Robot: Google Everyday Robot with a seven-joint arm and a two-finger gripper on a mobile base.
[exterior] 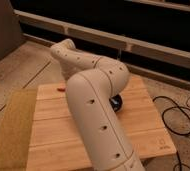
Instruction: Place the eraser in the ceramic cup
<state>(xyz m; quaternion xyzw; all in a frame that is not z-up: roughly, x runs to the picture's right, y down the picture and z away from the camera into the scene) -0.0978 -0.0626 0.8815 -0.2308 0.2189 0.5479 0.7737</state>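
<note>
My white arm [95, 107] reaches across the wooden table [150, 132] from the front, bends at an elbow and folds back to the left. My gripper is hidden behind the arm, somewhere over the far left part of the table. The eraser and the ceramic cup are both hidden or out of view. A sliver of the black bowl [117, 103] shows just right of the arm. The end of the orange-red sausage-shaped thing [61, 89] shows at the arm's left edge.
A yellowish mat [10, 125] lies against the table's left side. Black cables [180, 117] coil on the floor to the right. A dark wall with a pale ledge [153, 47] runs behind the table.
</note>
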